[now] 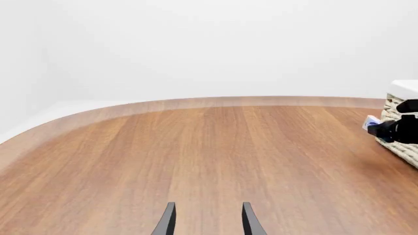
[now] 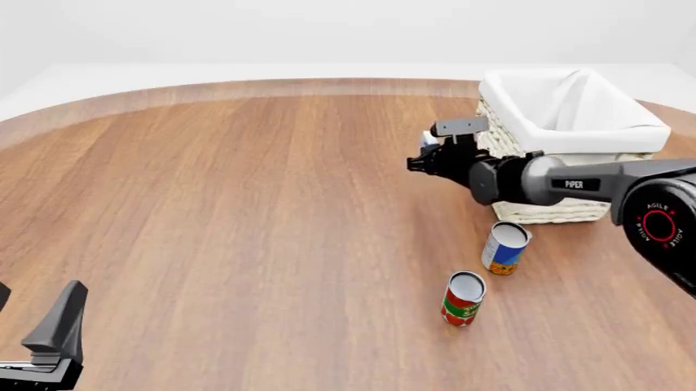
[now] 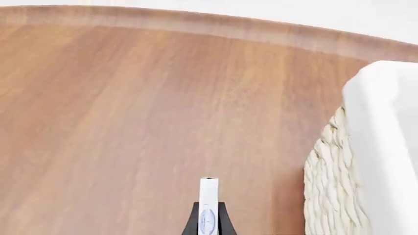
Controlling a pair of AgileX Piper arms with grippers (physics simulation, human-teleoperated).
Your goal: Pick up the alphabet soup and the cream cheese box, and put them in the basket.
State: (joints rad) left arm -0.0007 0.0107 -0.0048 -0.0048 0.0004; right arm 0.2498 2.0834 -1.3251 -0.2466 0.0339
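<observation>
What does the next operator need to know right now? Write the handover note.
Right gripper: jaws shut on the cream cheese box, held beside the basket, not yet over its rim.
Left gripper: jaws open, holding nothing, parked near the table's near left edge.
Alphabet soup: upright on the table in front of the basket, with the red and green can near it.
Done: box picked up.
Left: drop the box into the basket, then fetch the soup and put it in.

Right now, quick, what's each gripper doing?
Left gripper: open, holding nothing.
Right gripper: closed on the cream cheese box, beside the basket.
</observation>
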